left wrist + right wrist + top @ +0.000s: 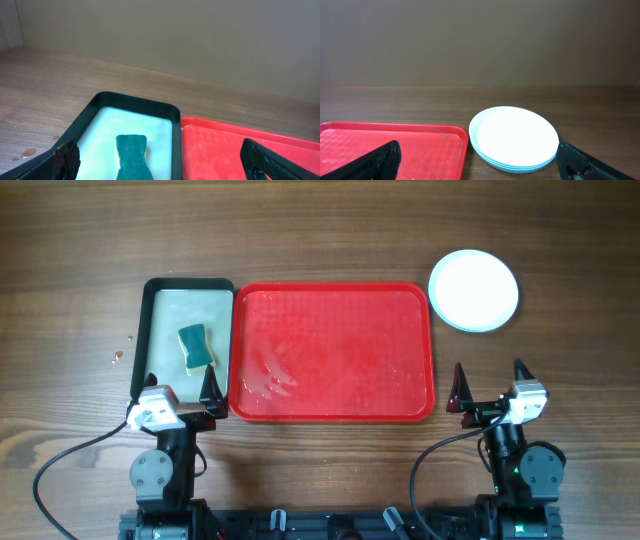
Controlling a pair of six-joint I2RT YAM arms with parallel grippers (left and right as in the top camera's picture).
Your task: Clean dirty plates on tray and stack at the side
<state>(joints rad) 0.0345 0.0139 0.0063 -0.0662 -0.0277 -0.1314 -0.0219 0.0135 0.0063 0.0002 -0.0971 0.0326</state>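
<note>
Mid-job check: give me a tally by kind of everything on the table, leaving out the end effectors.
trays: 2, the red tray and the black tray
sponge: 1, lying in the black tray
plates: 3, in one stack beside the red tray, white on top with turquoise rims beneath
total: 6

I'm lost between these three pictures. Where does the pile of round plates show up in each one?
Overhead: the stack of round white and turquoise plates sits upper right, beside the large red plastic tray's far right corner.
Left wrist: not in it.
Right wrist: the stack lies lower middle, right of the tray.
Shared landmark: the red tray, seen in all three views.
</note>
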